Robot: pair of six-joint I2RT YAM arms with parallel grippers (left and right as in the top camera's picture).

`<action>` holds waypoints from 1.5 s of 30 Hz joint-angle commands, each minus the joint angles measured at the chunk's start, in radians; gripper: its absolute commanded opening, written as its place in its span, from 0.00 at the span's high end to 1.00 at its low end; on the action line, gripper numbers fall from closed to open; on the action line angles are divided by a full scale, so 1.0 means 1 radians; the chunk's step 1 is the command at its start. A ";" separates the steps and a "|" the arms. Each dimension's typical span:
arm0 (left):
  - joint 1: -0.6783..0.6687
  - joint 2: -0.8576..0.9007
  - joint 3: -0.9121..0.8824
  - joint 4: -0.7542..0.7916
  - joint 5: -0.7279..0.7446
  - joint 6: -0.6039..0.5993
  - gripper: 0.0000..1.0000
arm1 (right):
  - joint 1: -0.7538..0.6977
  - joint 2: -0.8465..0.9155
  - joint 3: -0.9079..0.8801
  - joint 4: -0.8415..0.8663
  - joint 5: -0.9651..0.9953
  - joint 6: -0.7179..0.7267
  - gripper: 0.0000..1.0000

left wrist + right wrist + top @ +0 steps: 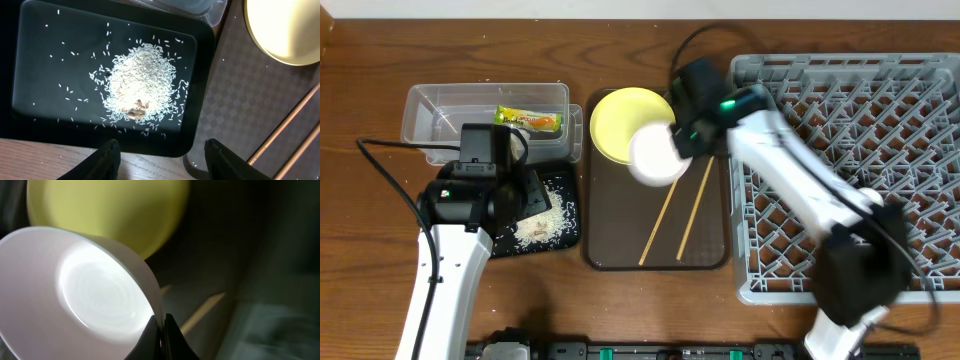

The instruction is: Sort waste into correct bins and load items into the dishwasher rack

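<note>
My right gripper point(682, 135) is shut on the rim of the white bowl point(658, 155), holding it tilted above the brown tray; in the right wrist view the jaws point(161, 326) pinch the bowl's point(75, 295) edge. The pale yellow plate point(623, 118) lies behind it and shows in the right wrist view point(115, 210) and the left wrist view point(285, 30). Two wooden chopsticks point(668, 218) lie on the brown tray. My left gripper point(160, 157) is open and empty over the black tray point(30, 60), which holds rice scraps point(137, 82). The snack wrapper point(528, 120) lies in the clear tub point(430, 105).
The grey dishwasher rack point(880, 130) fills the right side under my right arm. The dark brown serving tray point(610, 240) sits in the middle between the black tray and the rack. Bare wood table point(360, 250) lies at left and front.
</note>
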 commanded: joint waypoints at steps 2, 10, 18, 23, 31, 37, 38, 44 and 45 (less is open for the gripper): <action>0.000 -0.007 -0.007 0.009 -0.012 -0.002 0.42 | -0.090 -0.139 0.037 0.052 0.319 -0.113 0.99; 0.000 -0.007 -0.007 0.021 -0.012 -0.002 0.42 | -0.258 -0.177 0.036 0.176 0.778 -0.347 0.99; 0.000 -0.007 -0.007 0.021 -0.012 -0.002 0.42 | -0.368 -0.093 0.036 0.256 1.040 -0.431 0.99; 0.000 -0.007 -0.007 0.020 -0.012 -0.002 0.43 | -0.402 -0.003 0.036 0.288 1.118 -0.439 0.99; 0.000 -0.007 -0.007 0.019 -0.012 -0.002 0.42 | -0.379 0.119 0.036 0.287 1.114 -0.389 0.99; 0.000 -0.007 -0.007 0.019 -0.012 -0.002 0.42 | -0.326 0.176 0.036 0.280 1.106 -0.379 0.99; 0.000 -0.007 -0.007 0.019 -0.012 -0.002 0.42 | -0.316 0.182 0.034 0.277 1.100 -0.368 0.99; 0.000 -0.007 -0.007 0.019 -0.012 -0.002 0.42 | -0.265 0.187 0.032 0.231 1.044 -0.303 0.99; 0.000 -0.007 -0.007 0.019 -0.012 -0.002 0.42 | -0.259 0.187 0.032 0.221 1.035 -0.292 0.99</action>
